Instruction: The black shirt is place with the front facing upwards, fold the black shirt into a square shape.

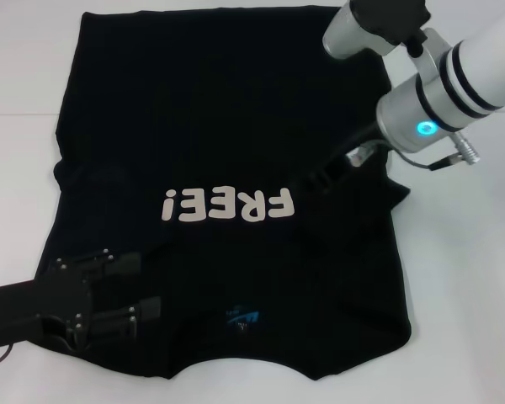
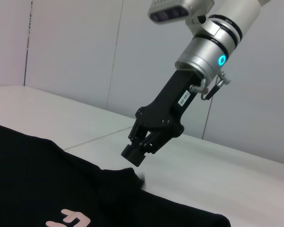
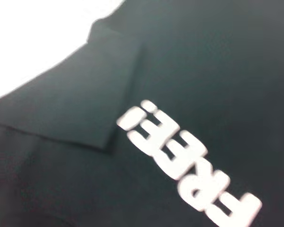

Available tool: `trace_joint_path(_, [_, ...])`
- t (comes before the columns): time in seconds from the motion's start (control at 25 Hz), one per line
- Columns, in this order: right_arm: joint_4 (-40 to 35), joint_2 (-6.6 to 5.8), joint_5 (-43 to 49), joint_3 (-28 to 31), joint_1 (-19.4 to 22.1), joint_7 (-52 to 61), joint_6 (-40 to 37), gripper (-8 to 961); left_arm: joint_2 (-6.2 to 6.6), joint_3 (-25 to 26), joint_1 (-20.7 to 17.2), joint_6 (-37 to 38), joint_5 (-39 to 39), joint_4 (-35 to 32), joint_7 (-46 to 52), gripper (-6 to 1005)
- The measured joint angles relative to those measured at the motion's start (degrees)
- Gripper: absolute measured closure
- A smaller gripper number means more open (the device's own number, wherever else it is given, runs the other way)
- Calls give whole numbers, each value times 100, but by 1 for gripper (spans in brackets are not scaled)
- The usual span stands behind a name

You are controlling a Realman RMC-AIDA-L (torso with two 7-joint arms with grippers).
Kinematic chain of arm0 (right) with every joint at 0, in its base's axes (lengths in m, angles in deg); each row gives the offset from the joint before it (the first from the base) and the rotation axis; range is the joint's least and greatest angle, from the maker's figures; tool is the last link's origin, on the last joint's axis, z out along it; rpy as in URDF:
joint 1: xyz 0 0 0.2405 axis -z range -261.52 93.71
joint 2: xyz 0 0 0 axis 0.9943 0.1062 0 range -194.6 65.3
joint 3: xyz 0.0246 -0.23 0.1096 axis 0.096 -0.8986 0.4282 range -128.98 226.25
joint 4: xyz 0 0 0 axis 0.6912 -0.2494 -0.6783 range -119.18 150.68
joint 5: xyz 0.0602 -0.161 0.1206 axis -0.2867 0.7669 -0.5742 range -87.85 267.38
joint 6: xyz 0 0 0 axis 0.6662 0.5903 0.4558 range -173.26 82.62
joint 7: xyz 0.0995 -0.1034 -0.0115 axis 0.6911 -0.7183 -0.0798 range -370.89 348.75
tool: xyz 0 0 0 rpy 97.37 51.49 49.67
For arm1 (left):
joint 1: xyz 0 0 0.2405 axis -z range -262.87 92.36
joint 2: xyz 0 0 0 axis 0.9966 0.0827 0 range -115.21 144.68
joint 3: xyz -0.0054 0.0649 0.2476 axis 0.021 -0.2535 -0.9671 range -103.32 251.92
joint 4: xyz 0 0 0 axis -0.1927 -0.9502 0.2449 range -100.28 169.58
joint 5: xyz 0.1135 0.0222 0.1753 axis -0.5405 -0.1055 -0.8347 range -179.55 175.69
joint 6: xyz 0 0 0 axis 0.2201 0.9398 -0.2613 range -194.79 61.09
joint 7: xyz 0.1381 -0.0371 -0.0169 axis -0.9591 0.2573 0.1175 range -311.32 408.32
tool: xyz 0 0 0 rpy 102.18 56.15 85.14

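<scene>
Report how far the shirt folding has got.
Early stage. The black cotton T-shirt lies face up on the white table, "FREE!" showing, both sleeves folded inward. The right gripper hovers over its sleeve fold; the left gripper sits near the collar. The body folds to make a square remain.

Bright, even light overhead; the white counter [image 1: 471,278] glares almost blown-out; the black shirt [image 1: 227,126] loses fold detail; right wrist view is motion-blurred, lettering smeared.
</scene>
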Motion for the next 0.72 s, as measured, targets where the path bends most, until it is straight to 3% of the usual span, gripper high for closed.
trace_joint_path(0.08, [42, -44, -574, 43, 144, -202, 40, 825, -3, 0, -4, -5, 0, 0, 0, 258])
trace_joint_path(0.24, [53, -121, -734, 158, 327, -38, 215, 817, -9, -1, -3, -9, -2, 5, 0, 259])
trace_joint_path(0.44, [120, -398, -515, 243, 616, 935, 401, 585, -10, 0, -2, -11, -11, 9, 0, 259])
trace_joint_path(0.56, [198, -621, -172, 259, 694, 1585, 340, 366, -15, 0, 3, -11, -25, 9, 0, 259])
trace_joint_path(0.72, [187, -688, 473, 277, 716, 2068, 238, 184, -20, 0, 6, -10, -34, 9, 0, 259])
